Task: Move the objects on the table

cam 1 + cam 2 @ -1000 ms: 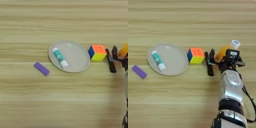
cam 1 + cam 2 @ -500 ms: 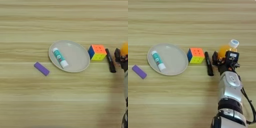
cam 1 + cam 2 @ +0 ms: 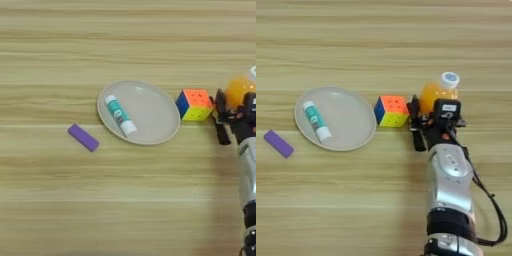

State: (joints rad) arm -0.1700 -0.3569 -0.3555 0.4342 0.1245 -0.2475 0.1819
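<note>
The gripper (image 3: 432, 116) sits right at the juice bottle (image 3: 437, 93), its fingers pinching it. The bottle is held just right of the cube (image 3: 391, 111), with the marker (image 3: 416, 126) lying between them. Best play: carry the bottle on, clear of marker and cube. Left lies the plate (image 3: 351, 102), glue stick (image 3: 316, 120) inside.

Silver right forearm outstretched; end effector (image 3: 432, 116) low over table.
</note>
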